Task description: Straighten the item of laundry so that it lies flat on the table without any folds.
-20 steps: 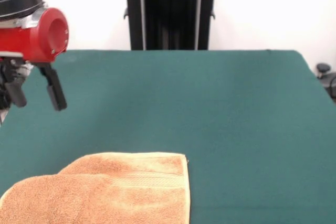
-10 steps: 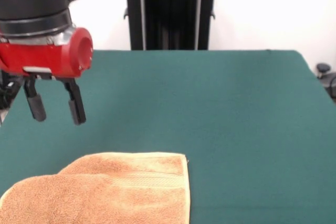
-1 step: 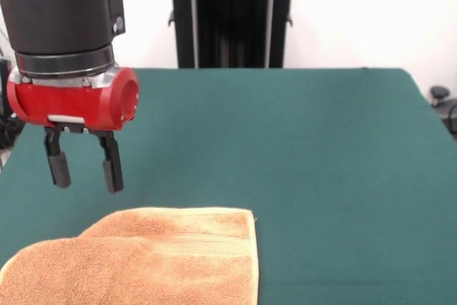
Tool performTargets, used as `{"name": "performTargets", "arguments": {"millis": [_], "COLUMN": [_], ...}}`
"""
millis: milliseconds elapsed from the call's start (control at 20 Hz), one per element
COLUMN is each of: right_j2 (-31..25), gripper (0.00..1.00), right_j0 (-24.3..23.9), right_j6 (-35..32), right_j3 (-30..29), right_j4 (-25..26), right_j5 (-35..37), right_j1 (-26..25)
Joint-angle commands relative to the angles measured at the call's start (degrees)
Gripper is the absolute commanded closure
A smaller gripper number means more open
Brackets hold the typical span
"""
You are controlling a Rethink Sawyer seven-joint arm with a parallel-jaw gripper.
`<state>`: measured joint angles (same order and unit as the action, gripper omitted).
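The item of laundry (image 3: 150,258) is an orange-tan terry towel lying at the near left of the table (image 3: 321,162). It is doubled over, with a rounded fold bulging at its left side and a woven band across its middle. Its far right corner lies square on the green cloth. My gripper (image 3: 86,179) hangs open above the table, just beyond the towel's far left edge and clear of it. Nothing is between its two black fingers (image 3: 113,173).
The green table stretches wide to the right and far side of the towel. A small dark object (image 3: 440,94) sits off the table's far right corner.
The arm has swung in from the left edge toward the towel and come lower. The gripper now faces down at a slight tilt. The towel has not moved.
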<state>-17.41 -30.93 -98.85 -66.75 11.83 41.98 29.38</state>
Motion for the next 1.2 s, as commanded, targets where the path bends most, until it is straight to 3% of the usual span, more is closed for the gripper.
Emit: {"name": "performTargets", "arguments": {"millis": [50, 200, 750, 1200], "right_j2": [0.8, 0.5, 4.0, 6.3], "gripper": [0.00, 0.00, 0.00, 0.00], "right_j0": [3.3, 3.5, 7.3, 9.0], "right_j6": [-8.5, -7.1, -13.1, -12.7], "right_j3": [-9.7, -7.9, -6.4, -5.8], "right_j4": [0.2, 0.3, 1.7, -2.0], "right_j5": [-3.5, -3.5, -17.1, -18.9], "right_j1": [-4.3, -5.9, -10.7, -12.2]}}
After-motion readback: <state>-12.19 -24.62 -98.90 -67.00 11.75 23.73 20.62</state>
